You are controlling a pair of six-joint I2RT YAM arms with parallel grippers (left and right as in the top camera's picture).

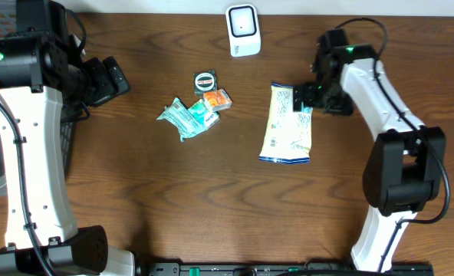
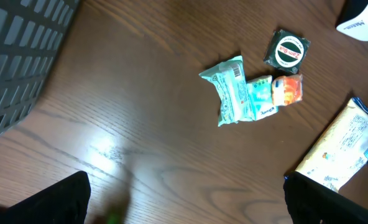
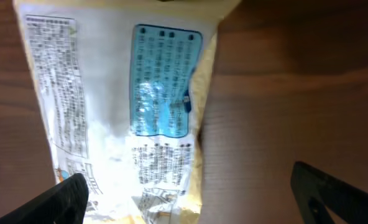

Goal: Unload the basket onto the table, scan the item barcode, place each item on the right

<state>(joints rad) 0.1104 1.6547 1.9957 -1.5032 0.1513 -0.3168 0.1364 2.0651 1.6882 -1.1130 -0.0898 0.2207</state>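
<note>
Hovers with right end effector (image 3: pixel 187 174) spread wide over pale packet (image 3: pixel 109 93) flat on desk (image 1: pixel 212 207). Holds left end effector (image 2: pixel 187 180) spread too; nothing pinched.

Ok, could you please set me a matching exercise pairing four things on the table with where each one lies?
Things:
1. white scanner
2. black square packet
3. large pale bag
4. teal packet

Places:
A. leftmost in the cluster of small packets
B. alone, to the right of the cluster
C. at the far edge of the table
D. at the top of the cluster, nearest the scanner

Pairs: 1-C, 2-D, 3-B, 4-A
</note>
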